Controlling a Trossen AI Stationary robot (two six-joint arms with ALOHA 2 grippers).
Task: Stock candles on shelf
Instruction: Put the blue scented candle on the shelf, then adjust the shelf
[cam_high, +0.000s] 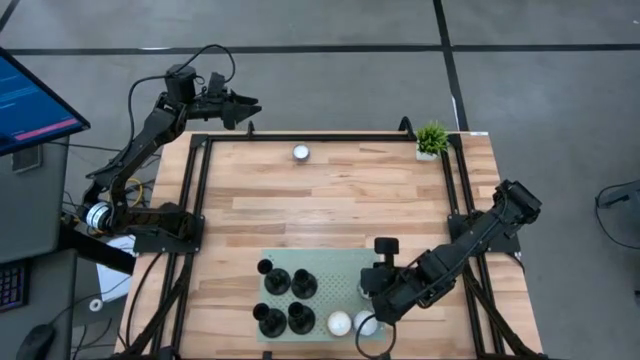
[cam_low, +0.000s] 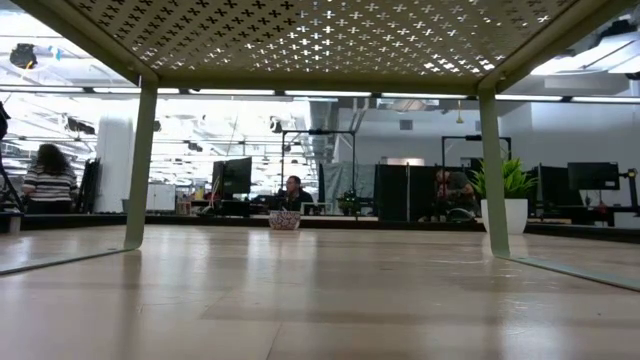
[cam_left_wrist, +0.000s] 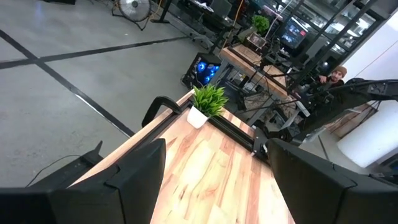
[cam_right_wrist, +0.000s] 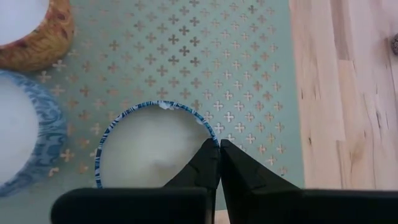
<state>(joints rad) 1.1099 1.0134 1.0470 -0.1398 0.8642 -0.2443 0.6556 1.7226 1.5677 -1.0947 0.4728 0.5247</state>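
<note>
The right gripper (cam_right_wrist: 219, 163) is hovering low over the shelf (cam_right_wrist: 249, 74), at the middle of its right edge, with its 2 dark fingers pressed together. Their tips are sitting right at the rim of a candle (cam_right_wrist: 149, 152) – whether that thin rim is being pinched between them is impossible to tell. 2 more candles, 1 blue-banded (cam_right_wrist: 22, 143) and 1 with a yellowish band (cam_right_wrist: 34, 28), are resting on the shelf just beside it. A 4th candle (cam_high: 301, 153) is waiting at the far edge of the wooden tabletop (cam_high: 330, 200), well apart from the shelf.

Each candle is looking light and stiff: a shallow round cup of white wax inside a thin patterned wall. That wall is probably denting easily and the wax marking under pressure, so a gentle grip across the full width, low on the sides, is seeming safer than nipping the rim.

The shelf is a flat, pale green metal panel pierced with small crosses, standing on slim legs. 4 black cone-like pieces (cam_high: 303, 285) are occupying its left half.

The left gripper (cam_left_wrist: 216, 149) is waiting beyond the table's far left corner, fingers spread wide around nothing.
</note>
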